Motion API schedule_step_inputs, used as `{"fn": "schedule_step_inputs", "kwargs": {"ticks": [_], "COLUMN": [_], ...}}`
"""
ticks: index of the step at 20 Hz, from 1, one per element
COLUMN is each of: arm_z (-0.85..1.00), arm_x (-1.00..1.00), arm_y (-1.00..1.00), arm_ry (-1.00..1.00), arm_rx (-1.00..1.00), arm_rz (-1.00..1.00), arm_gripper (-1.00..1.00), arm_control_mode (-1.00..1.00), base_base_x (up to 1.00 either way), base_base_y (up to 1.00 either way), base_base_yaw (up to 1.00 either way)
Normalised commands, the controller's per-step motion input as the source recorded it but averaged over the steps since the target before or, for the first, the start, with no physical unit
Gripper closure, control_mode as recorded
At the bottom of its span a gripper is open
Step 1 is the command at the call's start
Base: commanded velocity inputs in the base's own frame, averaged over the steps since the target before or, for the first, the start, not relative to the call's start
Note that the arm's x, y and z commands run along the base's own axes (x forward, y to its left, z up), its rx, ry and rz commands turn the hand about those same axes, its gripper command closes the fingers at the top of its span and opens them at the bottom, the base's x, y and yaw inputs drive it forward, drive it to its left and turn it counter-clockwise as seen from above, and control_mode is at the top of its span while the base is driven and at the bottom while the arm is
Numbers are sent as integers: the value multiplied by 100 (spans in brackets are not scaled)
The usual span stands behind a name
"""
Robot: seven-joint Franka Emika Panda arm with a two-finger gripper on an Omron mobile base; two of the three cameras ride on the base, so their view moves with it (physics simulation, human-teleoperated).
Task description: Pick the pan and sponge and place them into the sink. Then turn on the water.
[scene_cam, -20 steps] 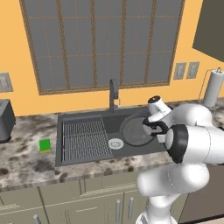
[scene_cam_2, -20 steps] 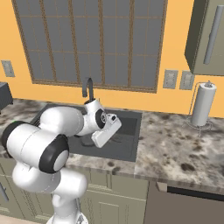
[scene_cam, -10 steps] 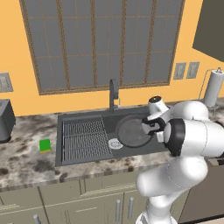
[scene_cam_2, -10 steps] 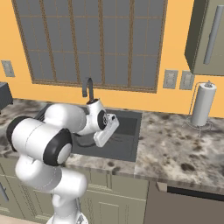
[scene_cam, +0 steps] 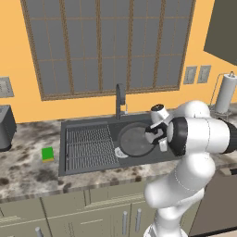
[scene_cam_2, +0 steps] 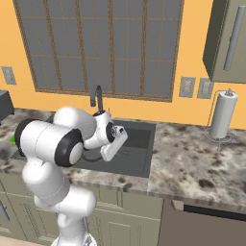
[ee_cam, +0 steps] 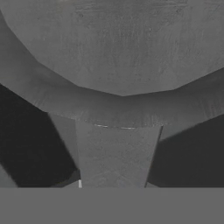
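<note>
- Pan (scene_cam: 135, 140) lies low in the right half of the sink (scene_cam: 83, 125), beside the ribbed rack (scene_cam: 90, 148) and partly over the silvery drain (scene_cam: 118, 152).
- Gripper (scene_cam: 155, 134) sits at the pan's right rim; the hand view looks along the pan's handle (ee_cam: 116, 153) to its rim, so it seems clamped on the handle, though the fingertips are hidden and this cannot be confirmed.
- Step in hand, judging by this: setting the pan down.
- Sponge (scene_cam: 47, 153) rests on the counter (scene_cam: 28, 171) left of the sink.
- Next calls for letting go, lifting clear, then reaching left to the sponge.
- Faucet (scene_cam: 120, 99) runs no water.
</note>
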Motion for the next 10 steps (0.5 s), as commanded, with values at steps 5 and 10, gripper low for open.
{"fn": "schedule_step_inputs", "kwargs": {"ticks": [5,10], "arm_z": [-13,-18], "arm_x": [31,26], "arm_y": [11,11], "arm_ry": [2,9], "arm_rx": [-1,0], "arm_rz": [-6,-2], "arm_gripper": [100,100], "arm_control_mode": [-100,-100], "base_base_x": [0,0], "base_base_y": [0,0], "base_base_yaw": [0,0]}}
